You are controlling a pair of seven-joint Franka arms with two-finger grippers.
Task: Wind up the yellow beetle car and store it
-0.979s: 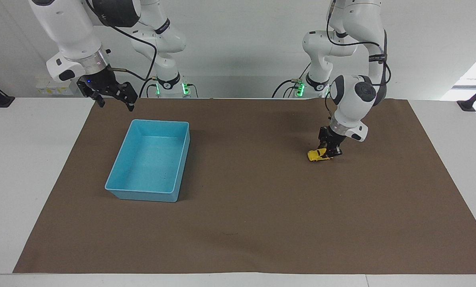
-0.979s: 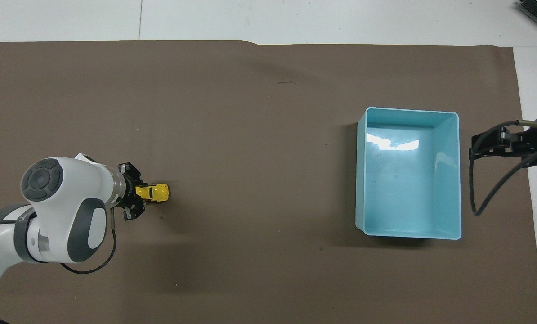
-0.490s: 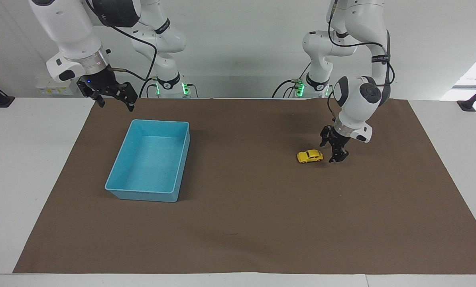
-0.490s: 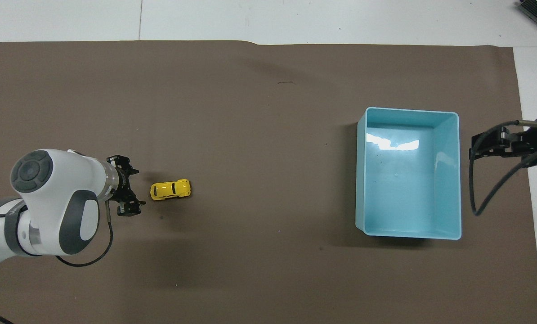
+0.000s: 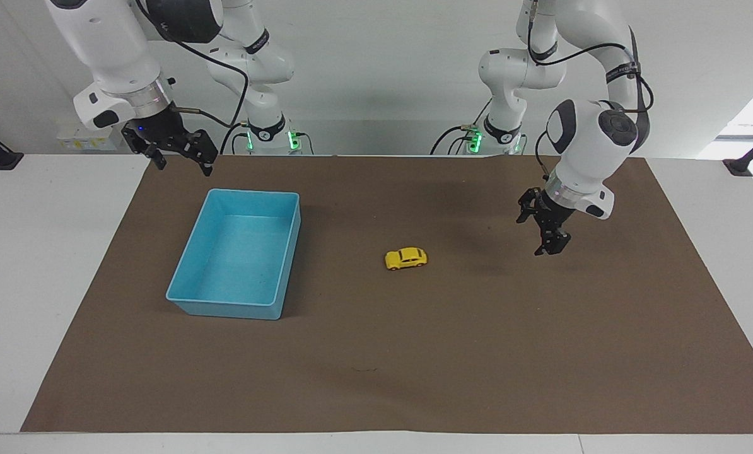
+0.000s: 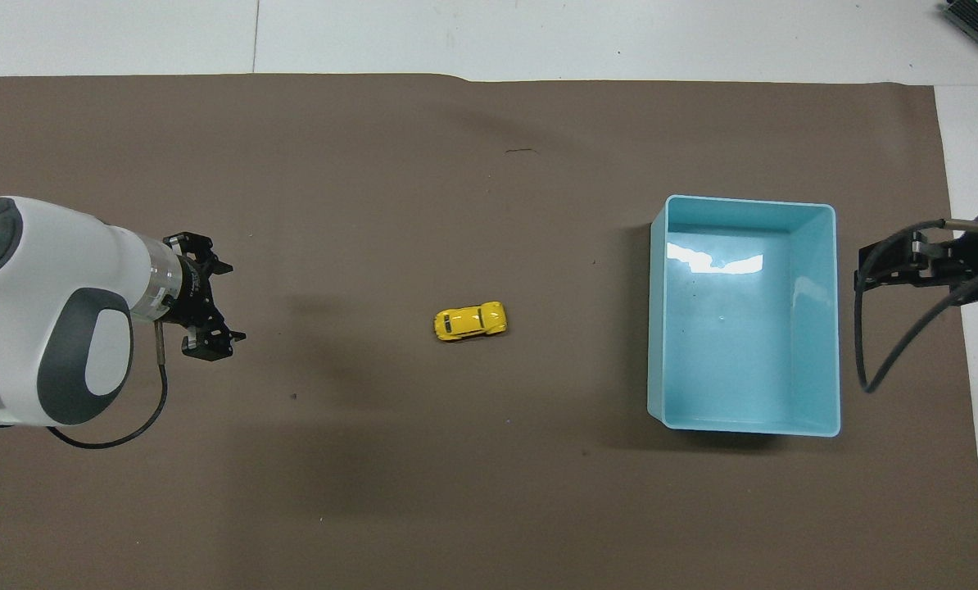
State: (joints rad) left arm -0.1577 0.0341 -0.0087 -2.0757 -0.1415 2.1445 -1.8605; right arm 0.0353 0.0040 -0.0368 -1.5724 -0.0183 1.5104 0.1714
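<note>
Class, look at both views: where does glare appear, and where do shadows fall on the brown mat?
Overhead view: a bright white glare patch lies on the floor of the light-blue bin, and a soft shadow darkens the brown mat beside the yellow beetle car. Facing view: no glare inside the bin; a faint shadow lies under the left gripper.
</note>
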